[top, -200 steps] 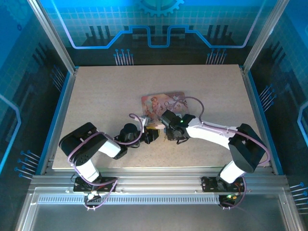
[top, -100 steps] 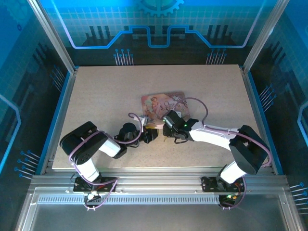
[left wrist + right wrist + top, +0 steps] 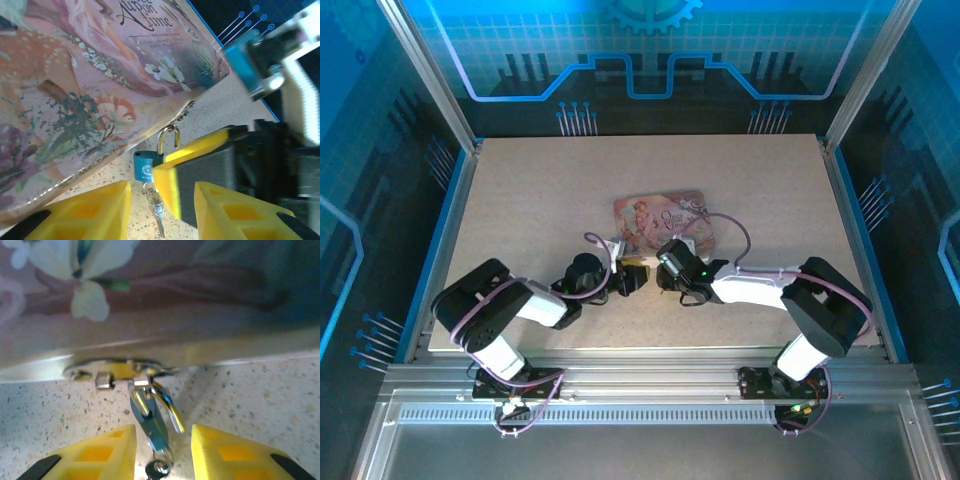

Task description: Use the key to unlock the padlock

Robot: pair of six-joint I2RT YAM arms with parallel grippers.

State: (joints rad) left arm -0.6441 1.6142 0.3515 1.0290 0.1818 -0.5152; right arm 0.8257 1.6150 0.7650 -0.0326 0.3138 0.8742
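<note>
**Blue padlock on box hasp, both pincers open around it**

Blue-bodied padlock (image 3: 145, 167) sits low centre in the left wrist view. Its shackle (image 3: 170, 137) is hooked through the metal hasp (image 3: 117, 372) on the pink box's (image 3: 75, 90) lower edge. The body lies on the speckled worktop (image 3: 540, 200). The key (image 3: 158, 212) is at the body's bottom end, pointing down-frame. Cannot tell if it is seated in the keyway or only ringed to it.

Left pincer (image 3: 162, 210): fingers spread, key between them, no contact visible. Right pincer (image 3: 162, 435): fingers also apart, straddling the padlock seen edge-on, nothing clamped. In the left wrist view one of its yellow fingers (image 3: 200, 150) appears to touch the body's right side.

Step in hand, as I judge it, is taking hold of the opened lock after working the key.

- **Right pincer:** close on the body's two flat faces, low enough to clear the shackle. Otherwise the lock can swing on the hasp.
- **Grip:** both parts are tiny, so an off-centre pinch likely flicks the key out or tilts the lock.
</note>
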